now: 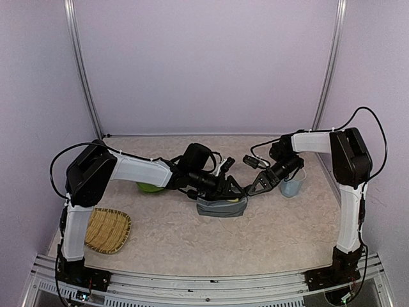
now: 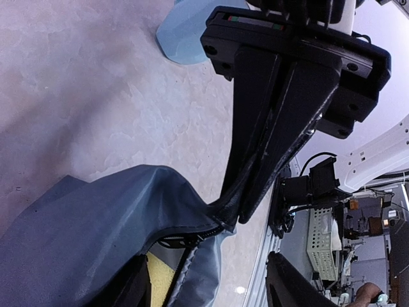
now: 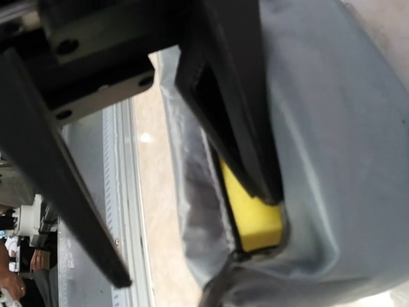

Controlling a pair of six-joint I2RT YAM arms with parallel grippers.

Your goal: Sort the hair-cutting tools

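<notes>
The grey fabric pouch [image 1: 217,208] lies mid-table with its zipper mouth open. My right gripper [image 1: 252,190] is shut on the pouch's right end and holds the fabric [image 2: 83,236] up; its closed tips [image 2: 241,208] pinch the edge by the zipper. My left gripper [image 1: 231,187] stands open over the mouth. One of its fingers [image 3: 243,141] reaches inside, against the yellow sponge [image 3: 255,220], and the other stays outside the pouch [image 3: 345,160]. The sponge [image 2: 160,281] sits in the pouch. No hair-cutting tools show in any view.
A green bowl [image 1: 150,187] sits behind the left forearm. A woven tray [image 1: 107,230] lies at the near left. A pale blue cup [image 1: 292,185] stands just right of the right gripper. The table's metal front rail [image 3: 128,211] runs along the near table edge.
</notes>
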